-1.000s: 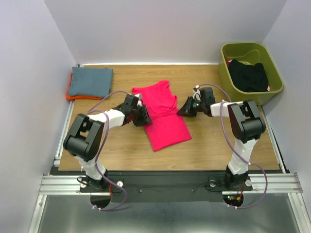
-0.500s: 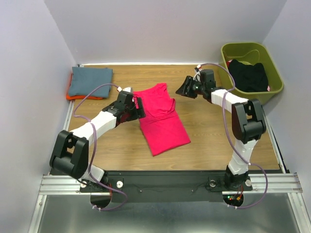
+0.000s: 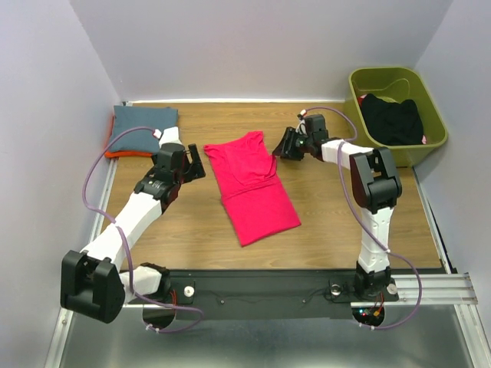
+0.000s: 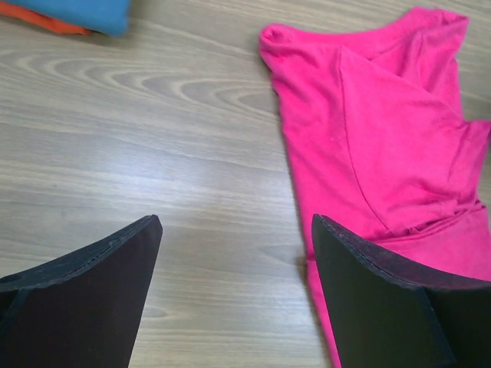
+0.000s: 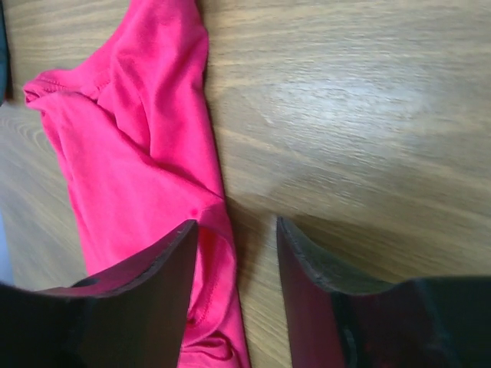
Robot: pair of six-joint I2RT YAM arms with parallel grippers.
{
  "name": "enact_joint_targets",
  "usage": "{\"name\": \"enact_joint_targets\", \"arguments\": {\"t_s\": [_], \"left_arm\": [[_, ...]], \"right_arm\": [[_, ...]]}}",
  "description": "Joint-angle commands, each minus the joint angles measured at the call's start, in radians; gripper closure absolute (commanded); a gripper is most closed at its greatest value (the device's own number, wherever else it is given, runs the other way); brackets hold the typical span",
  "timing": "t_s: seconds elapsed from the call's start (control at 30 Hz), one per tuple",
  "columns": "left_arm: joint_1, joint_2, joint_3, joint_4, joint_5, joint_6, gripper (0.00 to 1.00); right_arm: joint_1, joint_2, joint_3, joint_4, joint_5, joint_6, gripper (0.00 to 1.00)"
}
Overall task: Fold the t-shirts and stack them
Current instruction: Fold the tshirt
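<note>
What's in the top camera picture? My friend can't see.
A pink cloth t-shirt lies partly folded on a wooden table between the open left gripper and half-open right gripper. A folded grey-blue shirt sits far left; a black garment lies in a green plastic bin.

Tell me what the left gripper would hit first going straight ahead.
Probably the bare table: the left gripper aims at wood between the pink t-shirt and the blue-grey t-shirt, touching neither; depth is hard to judge.

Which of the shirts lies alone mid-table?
The bright magenta-pink cloth t-shirt, partly folded on the wooden table. The slate blue-grey shirt sits folded atop the orange one at far left; the black garment is in the olive-green plastic bin.
</note>
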Motion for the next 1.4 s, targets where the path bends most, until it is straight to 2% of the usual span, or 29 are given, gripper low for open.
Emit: {"name": "enact_joint_targets", "arguments": {"t_s": [0.0, 0.1, 0.33, 0.57, 0.93, 1.37], "left_arm": [[0.020, -0.006, -0.039, 0.057, -0.040, 0.029, 0.09], [0.037, 0.017, -0.025, 0.051, -0.027, 0.033, 0.10], [0.049, 0.022, -0.025, 0.055, -0.014, 0.035, 0.12], [0.052, 0.024, -0.027, 0.055, -0.007, 0.033, 0.12], [0.054, 0.036, -0.027, 0.055, -0.006, 0.035, 0.12], [0.054, 0.059, -0.022, 0.049, 0.006, 0.035, 0.13]], "right_arm": [[0.020, 0.020, 0.046, 0.017, -0.022, -0.015, 0.52], [0.026, 0.031, 0.049, 0.017, -0.033, -0.015, 0.56], [0.041, 0.000, 0.049, 0.017, -0.039, -0.029, 0.78], [0.058, -0.041, 0.046, 0.017, -0.018, -0.060, 0.90], [0.116, -0.080, 0.044, -0.027, 0.090, -0.140, 0.97], [0.205, -0.026, 0.086, -0.077, 0.131, -0.166, 0.95]]}}
